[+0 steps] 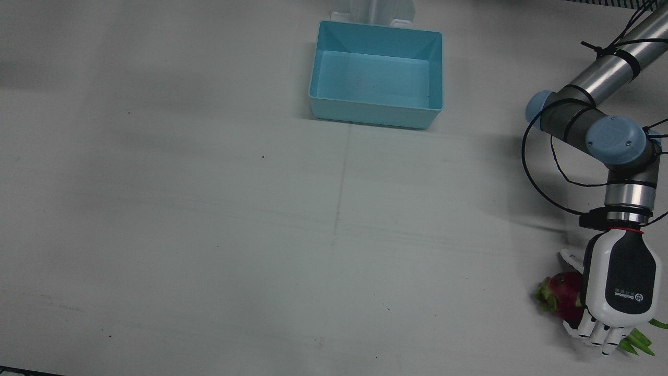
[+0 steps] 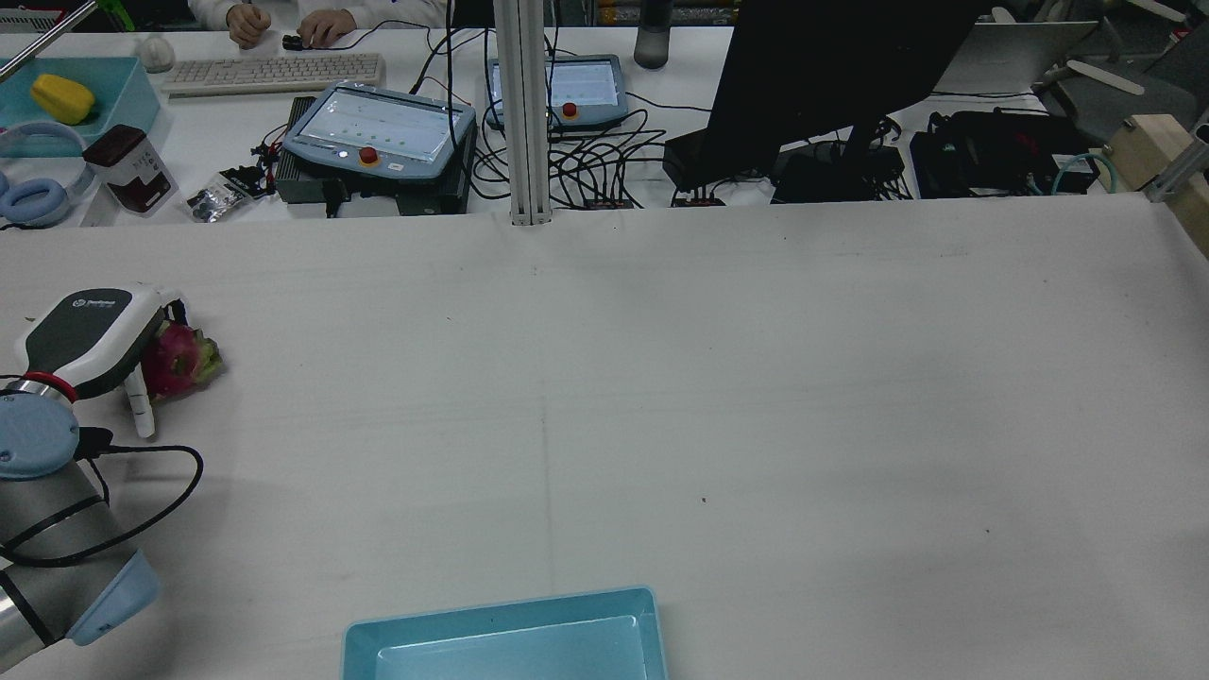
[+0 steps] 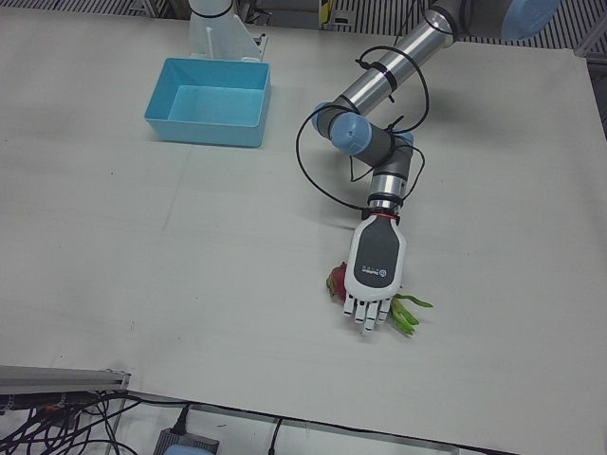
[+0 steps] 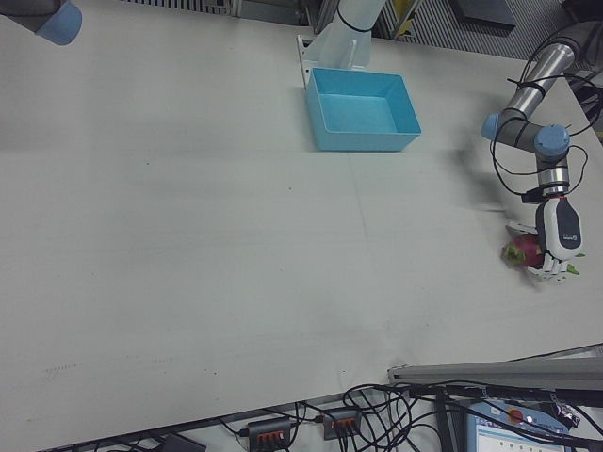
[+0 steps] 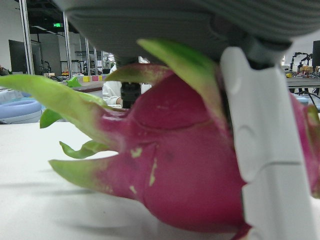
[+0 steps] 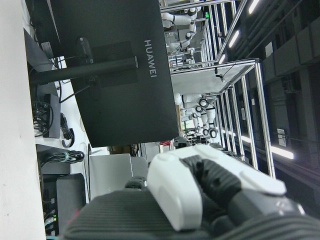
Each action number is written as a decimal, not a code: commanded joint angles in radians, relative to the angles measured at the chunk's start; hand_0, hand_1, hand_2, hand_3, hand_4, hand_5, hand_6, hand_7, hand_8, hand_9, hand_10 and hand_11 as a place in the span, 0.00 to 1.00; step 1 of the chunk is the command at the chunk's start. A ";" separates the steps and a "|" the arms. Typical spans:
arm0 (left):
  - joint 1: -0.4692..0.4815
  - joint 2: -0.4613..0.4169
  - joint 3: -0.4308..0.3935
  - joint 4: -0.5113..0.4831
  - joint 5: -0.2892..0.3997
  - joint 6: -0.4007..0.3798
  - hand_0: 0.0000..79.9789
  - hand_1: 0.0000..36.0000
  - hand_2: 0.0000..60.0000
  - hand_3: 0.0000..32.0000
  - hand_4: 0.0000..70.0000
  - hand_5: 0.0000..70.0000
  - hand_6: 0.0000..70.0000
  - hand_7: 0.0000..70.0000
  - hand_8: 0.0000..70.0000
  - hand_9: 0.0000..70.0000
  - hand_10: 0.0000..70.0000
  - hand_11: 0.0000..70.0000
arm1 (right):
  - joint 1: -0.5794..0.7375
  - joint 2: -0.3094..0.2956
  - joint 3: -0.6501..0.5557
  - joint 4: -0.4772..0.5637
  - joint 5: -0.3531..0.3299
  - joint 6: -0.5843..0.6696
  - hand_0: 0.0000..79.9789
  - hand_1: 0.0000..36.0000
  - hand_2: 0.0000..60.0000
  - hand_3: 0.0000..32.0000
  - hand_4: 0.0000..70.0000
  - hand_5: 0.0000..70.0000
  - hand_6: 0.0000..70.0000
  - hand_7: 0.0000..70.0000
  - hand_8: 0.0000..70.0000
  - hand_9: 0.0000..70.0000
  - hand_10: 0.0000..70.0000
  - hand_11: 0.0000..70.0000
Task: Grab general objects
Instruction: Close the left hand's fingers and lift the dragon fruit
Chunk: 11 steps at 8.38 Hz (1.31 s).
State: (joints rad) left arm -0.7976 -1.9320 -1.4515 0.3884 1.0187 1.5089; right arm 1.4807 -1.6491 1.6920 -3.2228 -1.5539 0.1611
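Note:
A pink dragon fruit [image 1: 563,295] with green scales lies on the white table near its front edge, before my left arm. It also shows in the rear view [image 2: 175,359], the left-front view [image 3: 337,282] and the right-front view [image 4: 521,251]. My left hand [image 1: 618,284] is palm down over it, fingers and thumb closed around it. In the left hand view the fruit [image 5: 175,165] fills the frame under the palm, still on the table, with one finger [image 5: 265,165] across it. Only part of my right hand [image 6: 200,190] shows, in its own view.
A light blue bin [image 1: 373,112] stands at the robot's side of the table, in the middle. Green leaf tips [image 1: 636,342] stick out beyond the left hand's fingers. Monitors, cables and control pendants [image 2: 378,132] lie past the table's far edge.

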 commanded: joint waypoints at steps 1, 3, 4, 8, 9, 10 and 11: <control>0.000 -0.001 -0.001 -0.006 -0.024 -0.001 0.64 0.70 1.00 0.00 0.47 1.00 0.69 1.00 0.56 0.76 0.43 0.64 | 0.001 0.000 0.000 0.000 0.000 0.000 0.00 0.00 0.00 0.00 0.00 0.00 0.00 0.00 0.00 0.00 0.00 0.00; -0.002 -0.001 -0.012 0.003 -0.040 -0.004 0.58 0.76 1.00 0.00 0.55 1.00 0.84 1.00 0.75 0.96 0.69 0.98 | 0.001 0.000 0.000 0.000 0.000 0.000 0.00 0.00 0.00 0.00 0.00 0.00 0.00 0.00 0.00 0.00 0.00 0.00; -0.003 0.002 -0.038 0.012 -0.040 -0.004 0.55 0.78 1.00 0.00 0.56 1.00 0.86 1.00 0.79 0.99 0.75 1.00 | 0.001 0.000 0.000 0.000 0.000 0.000 0.00 0.00 0.00 0.00 0.00 0.00 0.00 0.00 0.00 0.00 0.00 0.00; -0.017 0.010 -0.262 0.099 -0.042 -0.006 0.53 0.77 1.00 0.00 0.50 1.00 0.80 1.00 0.75 0.95 0.77 1.00 | 0.001 0.000 0.000 0.000 0.000 0.000 0.00 0.00 0.00 0.00 0.00 0.00 0.00 0.00 0.00 0.00 0.00 0.00; -0.017 0.011 -0.288 0.098 -0.040 -0.010 0.54 0.75 1.00 0.00 0.49 1.00 0.76 1.00 0.72 0.92 0.73 1.00 | 0.001 0.000 0.000 0.000 0.000 0.000 0.00 0.00 0.00 0.00 0.00 0.00 0.00 0.00 0.00 0.00 0.00 0.00; -0.018 0.011 -0.311 0.095 -0.039 -0.010 0.56 0.74 1.00 0.00 0.47 1.00 0.74 1.00 0.69 0.91 0.71 1.00 | 0.001 0.000 0.000 0.000 0.000 0.002 0.00 0.00 0.00 0.00 0.00 0.00 0.00 0.00 0.00 0.00 0.00 0.00; -0.020 0.013 -0.329 0.084 -0.035 -0.022 0.56 0.71 1.00 0.00 0.45 1.00 0.71 1.00 0.67 0.90 0.71 1.00 | 0.001 0.000 0.000 0.000 0.000 0.000 0.00 0.00 0.00 0.00 0.00 0.00 0.00 0.00 0.00 0.00 0.00 0.00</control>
State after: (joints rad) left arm -0.8145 -1.9213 -1.7307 0.4822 0.9787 1.5003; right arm 1.4818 -1.6490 1.6920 -3.2229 -1.5539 0.1615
